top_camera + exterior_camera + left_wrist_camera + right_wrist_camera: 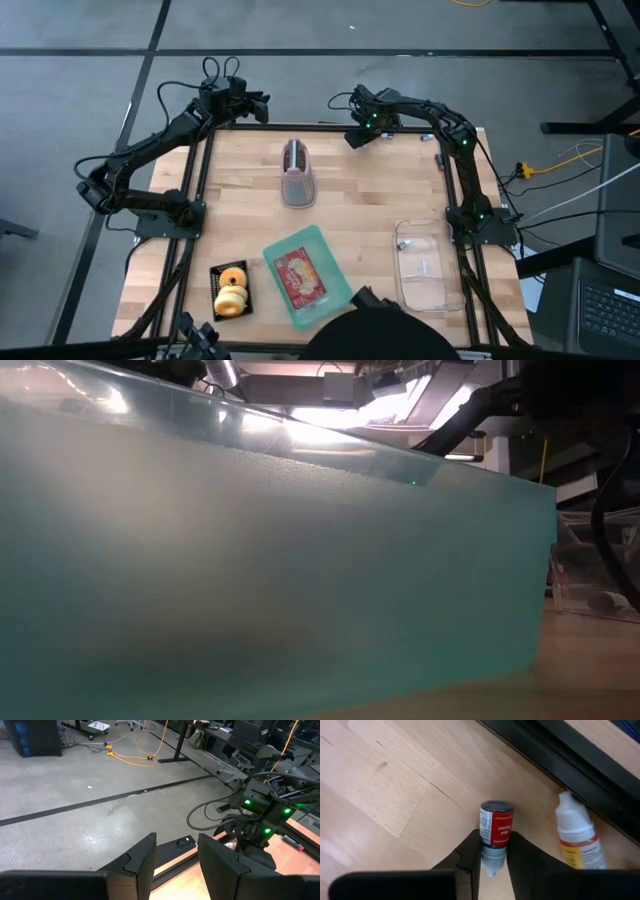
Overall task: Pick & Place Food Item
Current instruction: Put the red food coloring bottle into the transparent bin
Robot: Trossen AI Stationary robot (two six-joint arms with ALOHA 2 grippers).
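The light wooden bench (350,210) carries a teal tray (285,300) holding a red-wrapped food packet (299,277) near its front edge, long axis running front to back. The right end effector (494,862), at the far edge, pinches a small red-labelled bottle (495,825). The left end effector (177,857), narrowly parted and empty, hangs beyond the far-left corner; both are well apart from the packet.

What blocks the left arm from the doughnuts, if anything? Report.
Probably yes, nothing blocks: the left gripper is open at the table's far edge, with bare wood between it and the doughnuts.
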